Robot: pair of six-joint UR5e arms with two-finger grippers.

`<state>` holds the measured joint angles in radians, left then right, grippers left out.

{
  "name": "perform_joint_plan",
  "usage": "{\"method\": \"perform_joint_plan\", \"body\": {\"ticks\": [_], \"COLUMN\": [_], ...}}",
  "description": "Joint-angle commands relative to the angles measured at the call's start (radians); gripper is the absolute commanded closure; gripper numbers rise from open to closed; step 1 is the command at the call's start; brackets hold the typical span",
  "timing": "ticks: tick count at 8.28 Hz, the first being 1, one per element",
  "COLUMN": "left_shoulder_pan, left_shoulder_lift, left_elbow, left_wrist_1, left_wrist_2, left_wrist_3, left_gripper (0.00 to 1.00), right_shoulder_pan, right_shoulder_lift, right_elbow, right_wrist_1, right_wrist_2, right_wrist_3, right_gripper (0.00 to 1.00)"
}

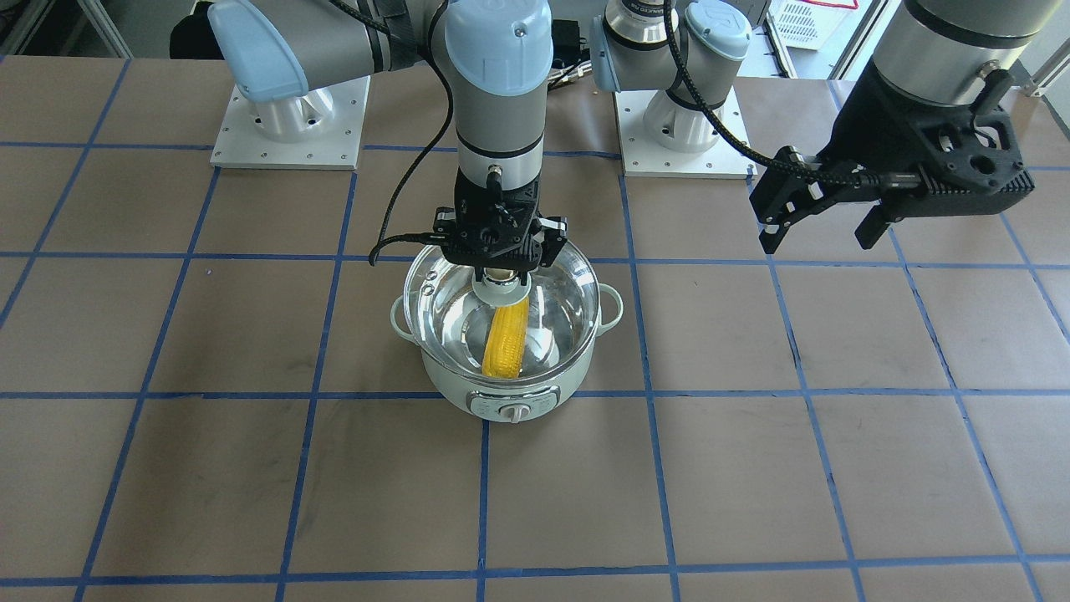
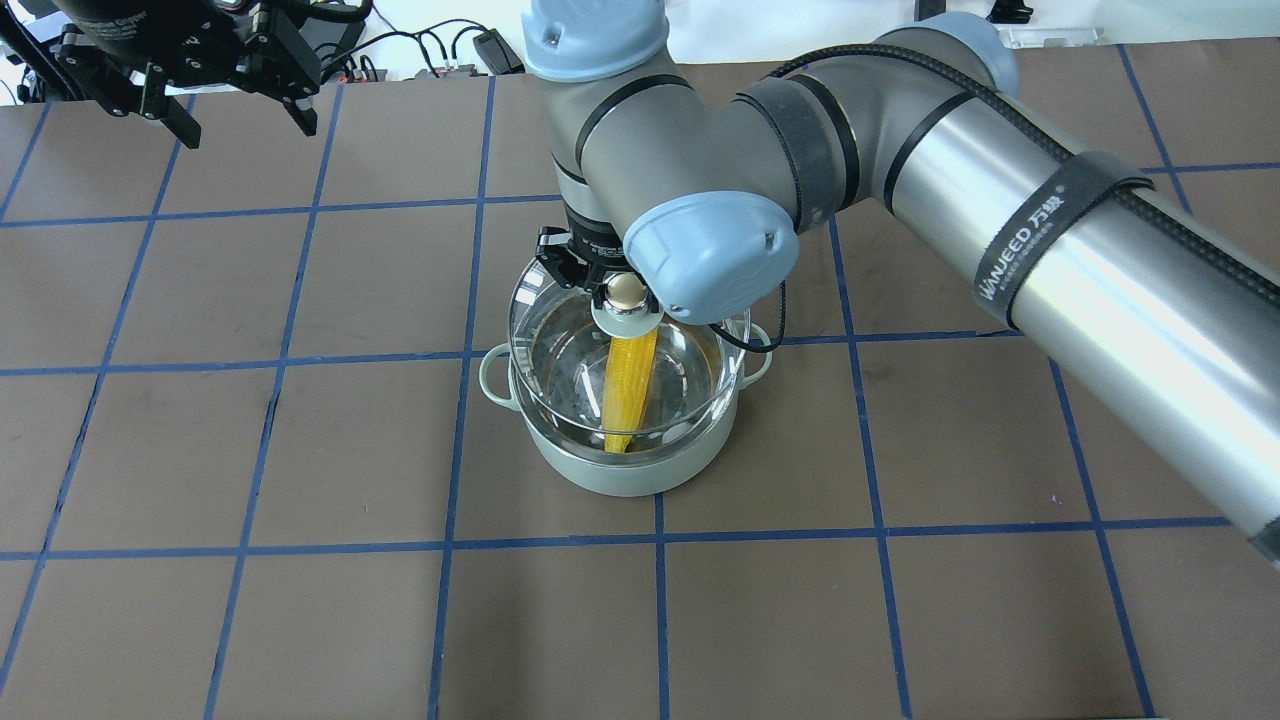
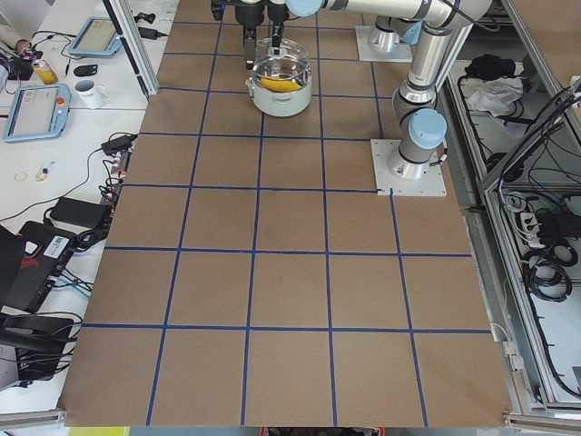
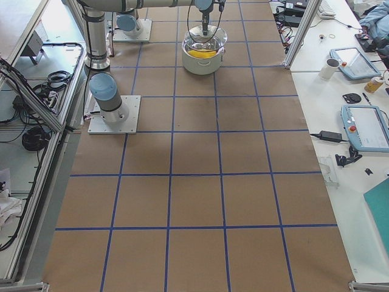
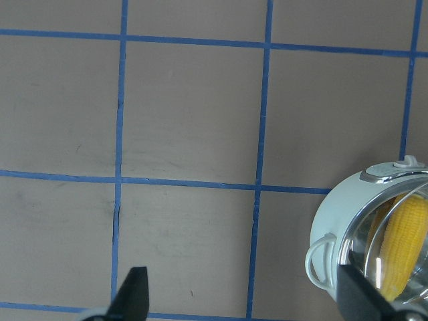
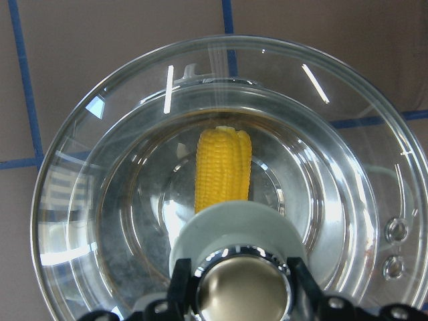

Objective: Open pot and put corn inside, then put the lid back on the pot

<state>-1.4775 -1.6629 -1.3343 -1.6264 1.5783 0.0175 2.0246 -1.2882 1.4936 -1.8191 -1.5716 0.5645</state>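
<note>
The mint-green pot [image 1: 510, 400] stands mid-table with the yellow corn [image 1: 506, 339] lying inside it. My right gripper [image 1: 500, 269] is shut on the gold knob [image 2: 626, 291] of the glass lid [image 1: 562, 288] and holds the lid just over the pot's opening, slightly off-centre. In the right wrist view the knob [image 6: 244, 289] sits between the fingers, with the lid [image 6: 100, 200] and corn [image 6: 223, 167] below. My left gripper [image 1: 823, 227] is open and empty, raised well off to the pot's side. It also shows in the overhead view [image 2: 248, 128] and in the left wrist view [image 5: 246, 301].
The brown table [image 1: 251, 468] has a blue tape grid. The two arm base plates [image 1: 288, 125] stand at the robot's side of the table. Tablets, a mug and cables lie on side benches [image 3: 54, 100] beyond the table's edge.
</note>
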Motion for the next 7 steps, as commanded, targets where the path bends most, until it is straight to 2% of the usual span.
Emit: {"method": "perform_joint_plan", "body": {"ticks": [1,7], "left_shoulder_pan": [-0.026,-0.059], "left_shoulder_lift": [0.006,0.037], "left_elbow": [-0.006,-0.008], "left_wrist_1": [0.000,0.008], "left_wrist_2": [0.000,0.000], "left_wrist_3": [-0.008,-0.007], "left_gripper": [0.00,0.00], "right_shoulder_pan": [0.002,0.003], "right_shoulder_lift": [0.021,0.046], "right_elbow": [0.000,0.030], "right_wrist_1": [-0.006,-0.034], "right_wrist_2": [0.016,0.018], "right_wrist_3": [0.000,0.003], "right_gripper": [0.66,0.67]}}
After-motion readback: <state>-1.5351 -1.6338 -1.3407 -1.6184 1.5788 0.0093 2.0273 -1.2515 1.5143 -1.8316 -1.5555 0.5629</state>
